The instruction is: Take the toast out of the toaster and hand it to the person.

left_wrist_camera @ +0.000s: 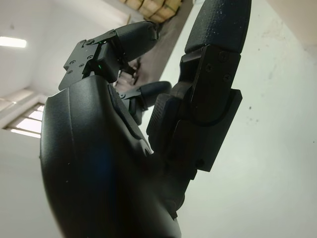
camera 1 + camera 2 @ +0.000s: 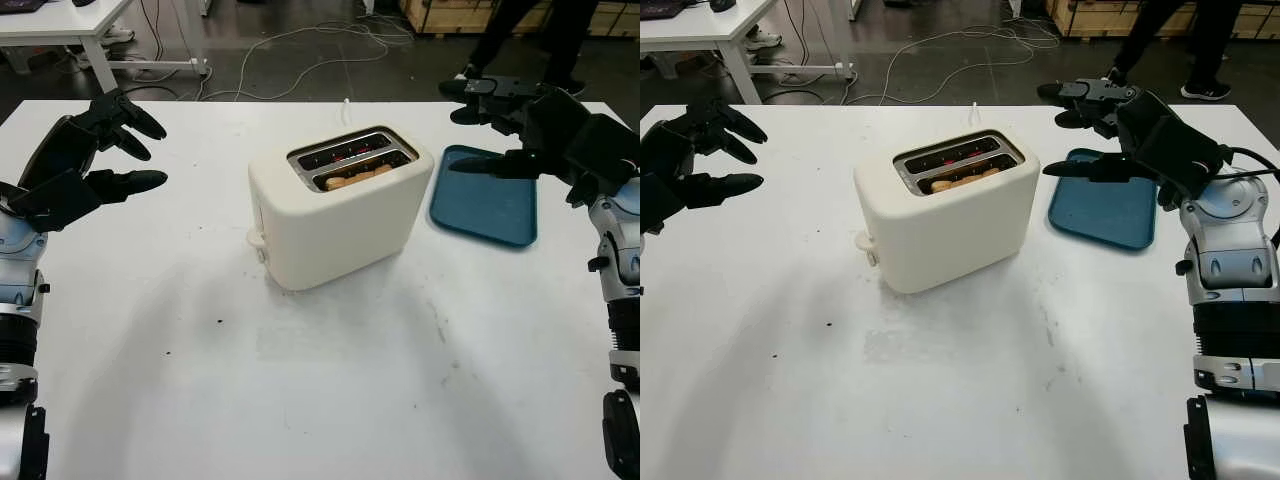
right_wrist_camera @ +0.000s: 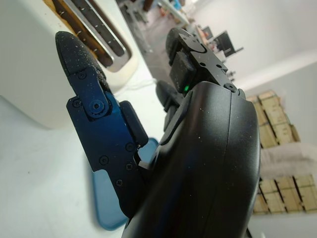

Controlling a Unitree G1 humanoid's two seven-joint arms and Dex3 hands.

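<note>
Left eye view puts the cream toaster [image 2: 340, 205] mid-table with the toast [image 2: 358, 177] sunk in its nearer slot, only the browned top edge showing, and I read no brand or lettering on it. My left hand [image 2: 85, 160] hangs open at far left, empty. My right hand [image 2: 530, 130] is open above the blue tray [image 2: 487, 200], hiding its far corner.

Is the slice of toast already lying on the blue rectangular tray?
No, the browned toast sits in the near slot of the cream toaster, while the blue rectangular tray holds nothing.
</note>
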